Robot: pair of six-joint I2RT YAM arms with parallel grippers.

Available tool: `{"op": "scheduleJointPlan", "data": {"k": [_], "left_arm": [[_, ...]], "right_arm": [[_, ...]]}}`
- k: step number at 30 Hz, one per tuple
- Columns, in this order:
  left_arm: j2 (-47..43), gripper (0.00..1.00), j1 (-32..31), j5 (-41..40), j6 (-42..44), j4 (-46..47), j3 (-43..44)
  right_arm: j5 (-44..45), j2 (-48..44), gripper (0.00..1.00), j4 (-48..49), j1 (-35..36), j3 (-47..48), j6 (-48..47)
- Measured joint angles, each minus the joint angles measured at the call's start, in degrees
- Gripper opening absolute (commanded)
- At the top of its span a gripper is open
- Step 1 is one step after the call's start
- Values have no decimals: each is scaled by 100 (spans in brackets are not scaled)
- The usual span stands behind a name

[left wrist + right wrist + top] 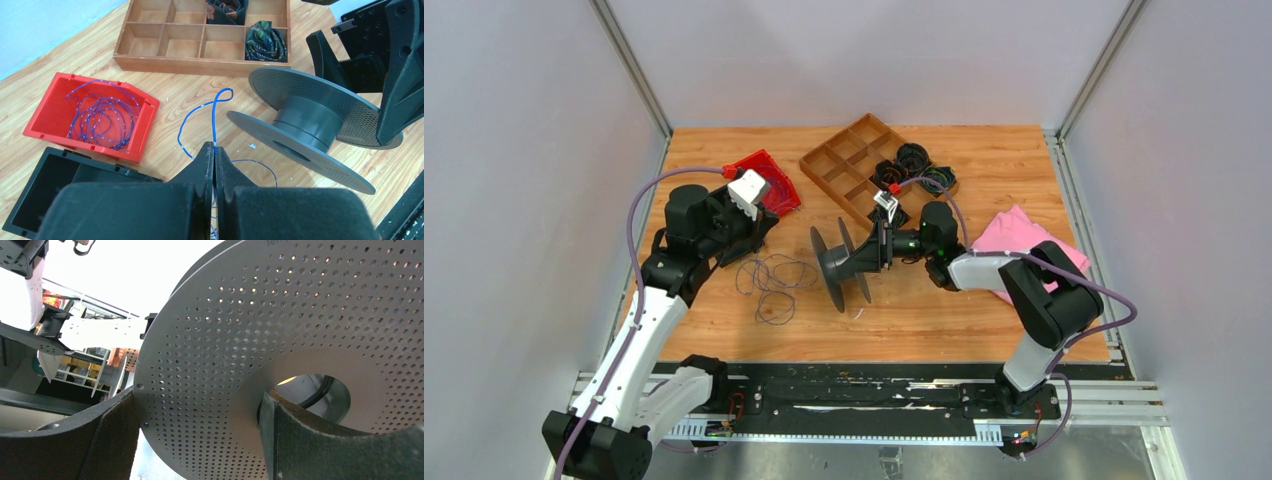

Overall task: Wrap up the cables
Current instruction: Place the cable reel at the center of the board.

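Note:
My left gripper is shut on a thin blue-purple cable, which rises from the fingertips into a small loop. In the top view this gripper hangs over loose cable loops lying on the table. More cables lie tangled in the red bin. My right gripper holds the dark grey spool on its side. One finger presses the perforated flange's rim, and the other sits in the hub hole.
A wooden divided tray at the back holds coiled cable bundles. The red bin stands to its left, and a pink cloth lies at the right. An empty black box sits beside the red bin.

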Motion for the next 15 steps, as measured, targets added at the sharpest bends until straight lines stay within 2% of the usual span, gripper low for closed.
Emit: {"op": "scheduleJointPlan", "data": {"k": [6,15], "left_arm": [[0,0,0,37,0,0,0],[0,0,0,85,0,0,0]], "right_arm": [[-90,-72,74,-455,-37,133,-216],[-146,-326,78,-1440,-136,289,-745]]}}
